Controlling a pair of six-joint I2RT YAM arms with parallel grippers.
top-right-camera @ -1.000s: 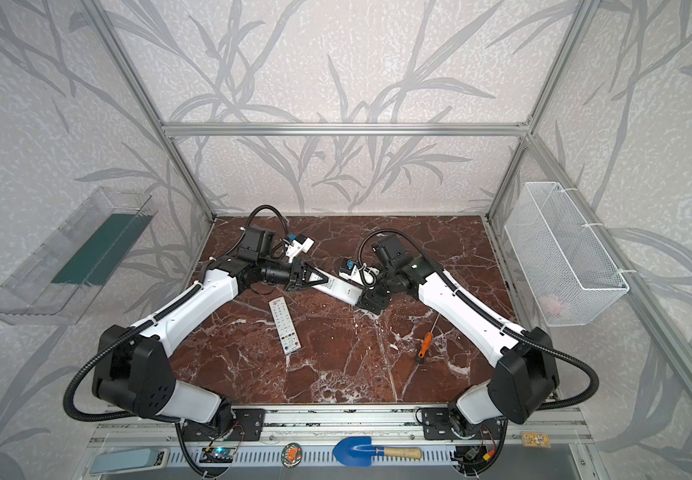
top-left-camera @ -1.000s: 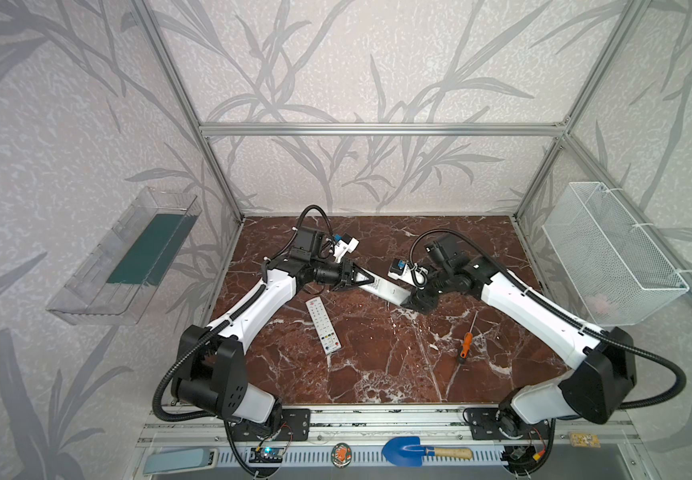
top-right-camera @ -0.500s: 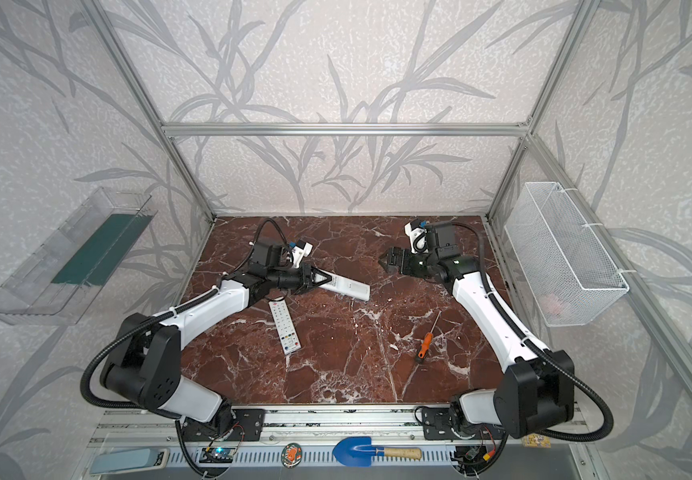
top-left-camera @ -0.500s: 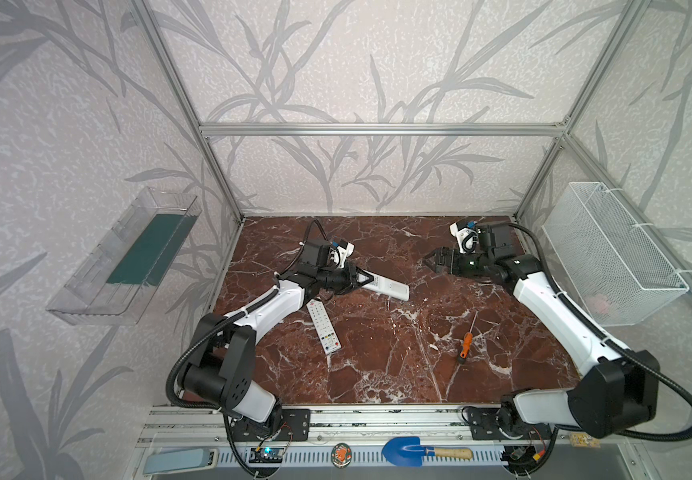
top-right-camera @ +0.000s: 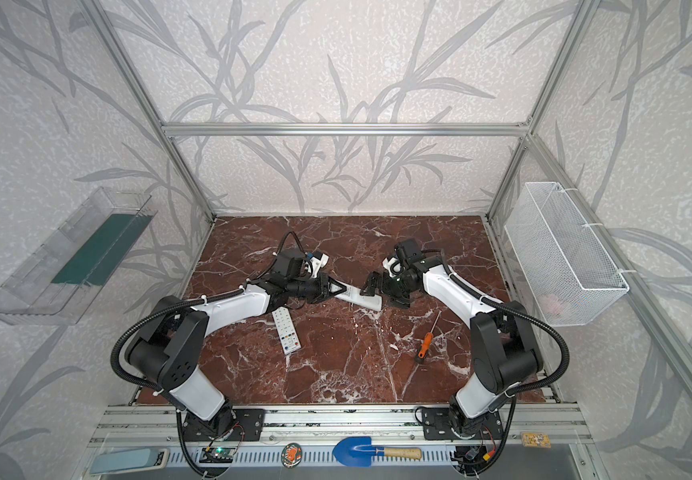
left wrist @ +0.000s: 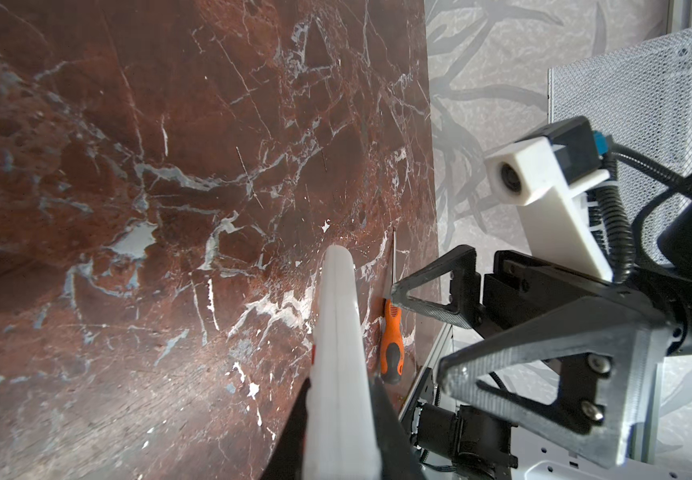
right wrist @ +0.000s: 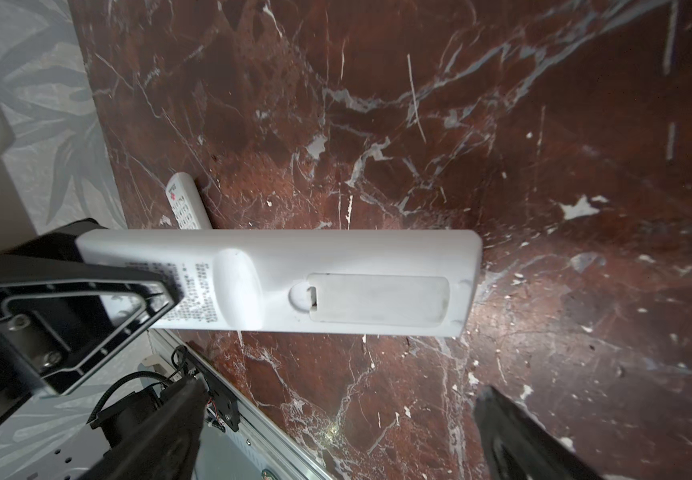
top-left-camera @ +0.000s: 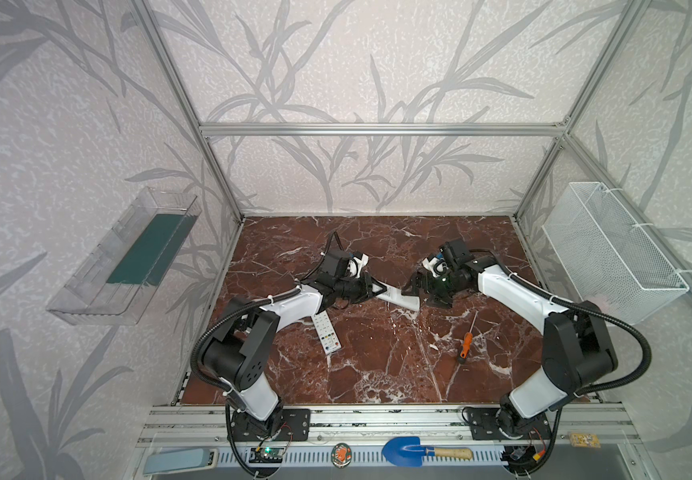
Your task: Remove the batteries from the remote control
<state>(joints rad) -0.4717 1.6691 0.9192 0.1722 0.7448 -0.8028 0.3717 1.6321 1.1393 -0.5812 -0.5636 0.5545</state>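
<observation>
My left gripper (top-left-camera: 377, 289) (top-right-camera: 338, 289) (left wrist: 338, 399) is shut on one end of a white remote control (top-left-camera: 398, 297) (top-right-camera: 359, 300) (left wrist: 338, 332). In the right wrist view the remote control (right wrist: 294, 278) shows its back, with the battery cover (right wrist: 377, 299) closed. The batteries are hidden. My right gripper (top-left-camera: 413, 291) (top-right-camera: 370, 286) (right wrist: 336, 432) (left wrist: 419, 332) is open, close to the remote's free end, with nothing between its fingers (right wrist: 161, 428).
A second white remote (top-left-camera: 327, 336) (top-right-camera: 286, 330) (right wrist: 186, 205) lies buttons up under the left arm. An orange screwdriver (top-left-camera: 466, 345) (top-right-camera: 424, 344) (left wrist: 392, 345) lies front right. A white wire basket (top-left-camera: 610, 253) hangs on the right wall, a clear bin (top-left-camera: 128, 257) on the left.
My right gripper left the remote, swung to the back right, and has come back to the remote's free end with its jaws wider. The left gripper has kept its hold.
</observation>
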